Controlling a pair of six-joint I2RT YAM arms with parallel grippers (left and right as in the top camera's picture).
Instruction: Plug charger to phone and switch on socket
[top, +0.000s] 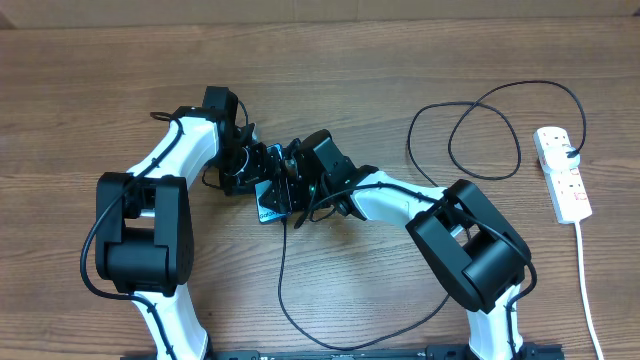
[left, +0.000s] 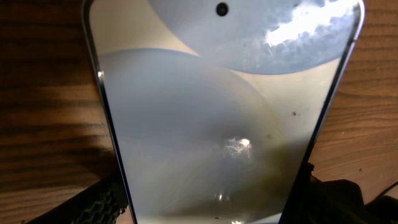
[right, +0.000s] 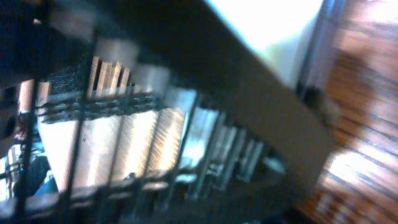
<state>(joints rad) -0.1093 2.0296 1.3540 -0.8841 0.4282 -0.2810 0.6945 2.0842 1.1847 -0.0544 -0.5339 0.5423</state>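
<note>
The phone lies tilted at the table's middle, only its light blue corner showing between the two grippers. In the left wrist view the phone fills the frame, screen up, and my left gripper is shut on its two long edges. My right gripper is pressed close against the phone's other end. The right wrist view is blurred and shows my gripper's dark finger pads, a bright white patch and the wooden table. The black charger cable runs from the right gripper down in a loop. The white socket lies at the far right.
The charger cable also loops in curves at the upper right and reaches the socket. The socket's white cord runs down toward the table's front edge. Both arm bases stand at the front.
</note>
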